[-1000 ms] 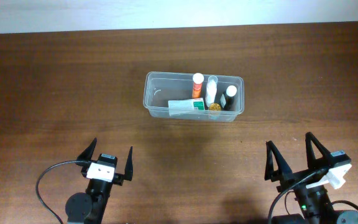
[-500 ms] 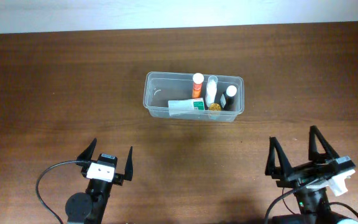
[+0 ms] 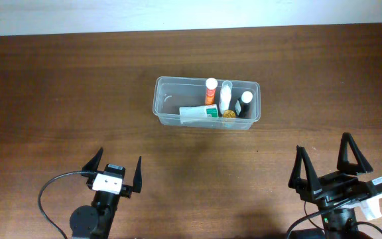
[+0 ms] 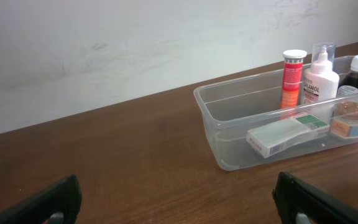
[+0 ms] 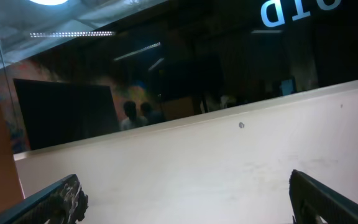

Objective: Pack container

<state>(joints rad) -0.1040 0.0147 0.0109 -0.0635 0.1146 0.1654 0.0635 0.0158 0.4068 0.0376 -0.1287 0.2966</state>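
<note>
Nearest, at the bottom of the overhead view, both arms sit pulled back from the work. The left tool at lower left is spread wide and holds nothing. The right tool at lower right is equally wide and empty. Its wrist camera sees only a pale wall and dark glass, so it seems tilted up in a parked pose.

Farther up, just right of centre on the brown desk, stands the container. Its right half holds an upright orange tube, a white bottle, a dark bottle, a small jar and a flat box. Packing looks finished.

Compared with a second ago, only the right tool has drifted slightly right and upward.
</note>
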